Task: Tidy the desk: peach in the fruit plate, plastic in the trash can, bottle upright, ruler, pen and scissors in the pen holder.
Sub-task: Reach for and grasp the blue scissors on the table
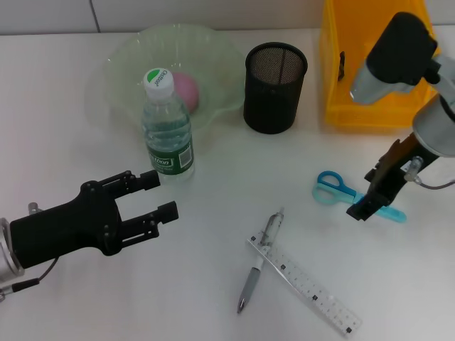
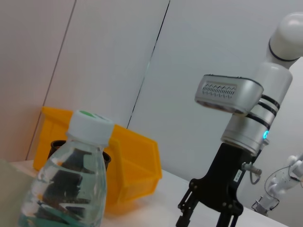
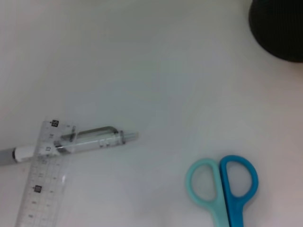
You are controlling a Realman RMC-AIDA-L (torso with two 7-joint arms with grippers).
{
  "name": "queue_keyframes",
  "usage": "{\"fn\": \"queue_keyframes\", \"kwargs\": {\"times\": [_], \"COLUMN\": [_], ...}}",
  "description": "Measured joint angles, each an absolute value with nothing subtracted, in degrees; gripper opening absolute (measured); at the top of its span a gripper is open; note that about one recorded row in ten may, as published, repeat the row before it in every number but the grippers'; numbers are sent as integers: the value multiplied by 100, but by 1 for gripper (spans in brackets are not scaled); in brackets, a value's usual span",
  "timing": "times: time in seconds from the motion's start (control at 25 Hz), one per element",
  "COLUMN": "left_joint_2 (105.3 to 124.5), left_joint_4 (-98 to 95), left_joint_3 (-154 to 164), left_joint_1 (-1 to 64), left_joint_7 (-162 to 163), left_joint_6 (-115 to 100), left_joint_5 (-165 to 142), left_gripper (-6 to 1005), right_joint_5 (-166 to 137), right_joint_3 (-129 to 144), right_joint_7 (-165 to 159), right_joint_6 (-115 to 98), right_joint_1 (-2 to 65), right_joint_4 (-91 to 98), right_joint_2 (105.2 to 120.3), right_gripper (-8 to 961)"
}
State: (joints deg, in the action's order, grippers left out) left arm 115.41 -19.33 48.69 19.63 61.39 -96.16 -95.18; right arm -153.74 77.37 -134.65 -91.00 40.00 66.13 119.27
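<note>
With bottle (image 1: 168, 128) upright and peach (image 1: 188, 90) plated, the right gripper (image 1: 370, 202), fingers apart, hovered over the scissors (image 1: 341, 192); it probably needed to descend and close, while the left gripper (image 1: 153, 199) idled open.

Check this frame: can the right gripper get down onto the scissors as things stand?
Probably yes. The right gripper hangs directly over the scissors, which lie flat on bare table, apart from the pen and ruler; nothing blocks it.
</note>
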Motion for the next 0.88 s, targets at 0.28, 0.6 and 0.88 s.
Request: {"fn": "queue_keyframes", "kwargs": {"times": [0.28,0.6,0.88], "left_joint_2": [11560,11558,11558], "left_joint_4": [-1933,-1933,-1933], "left_joint_3": [4840,4819,4816], "left_joint_1": [1969,2000,2014], "left_joint_7": [6143,6149,6153], "left_joint_6": [-9587,-9571,-9570], "left_joint_5": [-9519,-9519,-9519], "left_gripper": [705,704,703], "right_joint_5": [-15383,-15410,-15470], "right_joint_3": [8024,8324,8397], "right_joint_7": [-13479,-13491,-13493], "right_joint_6": [-8738,-8532,-8473], "right_joint_1": [4063,4070,4060], "right_joint_4": [6368,6319,6305], "right_joint_2": [11927,11926,11928], "right_gripper": [729,669,347]}}
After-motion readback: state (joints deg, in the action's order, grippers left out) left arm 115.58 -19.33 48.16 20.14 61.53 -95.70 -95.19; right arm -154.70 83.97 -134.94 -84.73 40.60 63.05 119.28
